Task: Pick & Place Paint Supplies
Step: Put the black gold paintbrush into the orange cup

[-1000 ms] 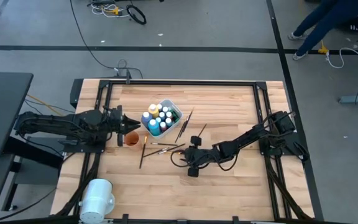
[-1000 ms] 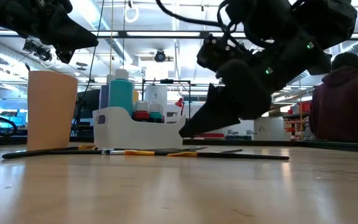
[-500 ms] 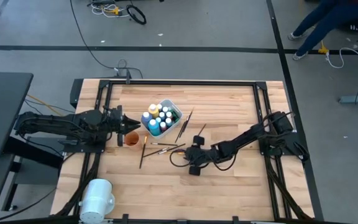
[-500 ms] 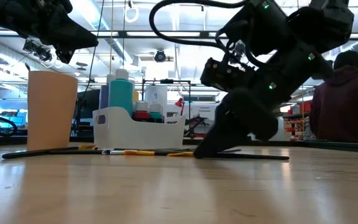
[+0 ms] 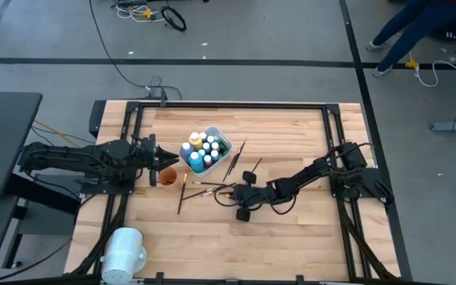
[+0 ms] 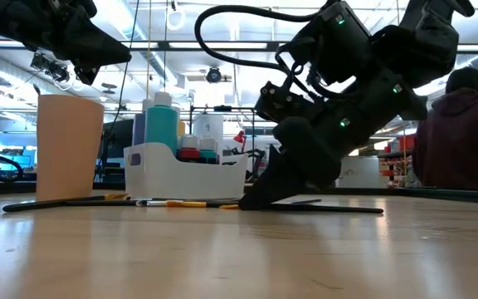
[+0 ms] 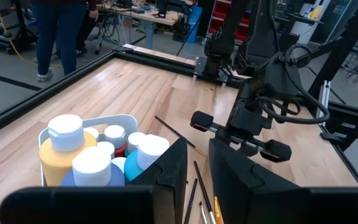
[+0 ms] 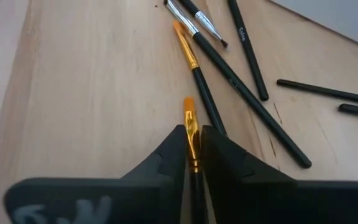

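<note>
The white tub (image 5: 206,150) holds several white-capped paint bottles (image 7: 92,165), also seen in the low view (image 6: 163,124). Thin dark brushes (image 5: 206,188) lie flat on the wood beside it (image 6: 181,202). My right gripper (image 5: 234,192) is down among them at table level (image 6: 251,199), closing on an orange-tipped brush (image 8: 190,124). My left gripper (image 5: 153,158) hovers by the orange cup (image 5: 167,176), and its fingers (image 7: 173,165) stand a narrow gap apart, holding nothing. My right gripper has the orange-tipped brush between its two fingers (image 8: 169,152), not yet pinched, just behind the orange bristles (image 8: 191,140). The fingers slant down from the table's right. The bristle end sticks out ahead of the fingertips, close over the wood; the handle is hidden behind the fingers.
Other brushes (image 8: 247,99) lie crossed just ahead of the right gripper. The cup (image 6: 69,145) stands left of the tub. A large white cylinder (image 5: 125,249) sits at the near left corner. Bare wood lies toward the near edge. People stand beyond the table.
My right gripper has moved toward the table's left and slightly toward its far edge, dropping to the tabletop at the brushes. The left arm, tub and cup have stayed put.
</note>
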You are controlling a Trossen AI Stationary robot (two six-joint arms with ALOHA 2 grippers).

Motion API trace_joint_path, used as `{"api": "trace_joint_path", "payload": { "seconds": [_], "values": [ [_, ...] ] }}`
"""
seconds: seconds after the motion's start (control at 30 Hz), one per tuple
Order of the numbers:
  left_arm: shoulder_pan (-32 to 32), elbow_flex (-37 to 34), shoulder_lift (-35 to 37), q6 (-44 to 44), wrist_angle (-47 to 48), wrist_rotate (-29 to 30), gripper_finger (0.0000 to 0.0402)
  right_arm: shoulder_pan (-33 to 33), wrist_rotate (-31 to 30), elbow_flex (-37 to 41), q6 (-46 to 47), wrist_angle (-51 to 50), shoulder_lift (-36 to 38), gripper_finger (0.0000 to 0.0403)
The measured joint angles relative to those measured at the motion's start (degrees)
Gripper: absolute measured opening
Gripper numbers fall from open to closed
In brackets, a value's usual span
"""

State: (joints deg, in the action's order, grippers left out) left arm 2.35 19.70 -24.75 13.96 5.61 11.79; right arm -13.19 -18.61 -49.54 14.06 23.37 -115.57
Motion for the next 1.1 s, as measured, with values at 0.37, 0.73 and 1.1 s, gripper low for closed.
{"api": "trace_joint_path", "payload": {
  "seconds": [0.37,0.73,1.1],
  "values": [
    [0.0,0.0,0.0,0.0,-0.1,0.0,0.0077,0.3,4.5,0.2,-1.1,6.0,0.2,0.0009],
    [0.0,0.0,-1.4,-1.2,-7.2,-1.5,0.0077,0.7,7.4,0.4,-5.0,6.1,10.8,0.0003],
    [0.0,0.0,-13.6,-19.8,-22.3,-8.2,0.0077,2.9,4.2,0.2,-16.1,18.8,21.2,0.0000]
  ]
}}
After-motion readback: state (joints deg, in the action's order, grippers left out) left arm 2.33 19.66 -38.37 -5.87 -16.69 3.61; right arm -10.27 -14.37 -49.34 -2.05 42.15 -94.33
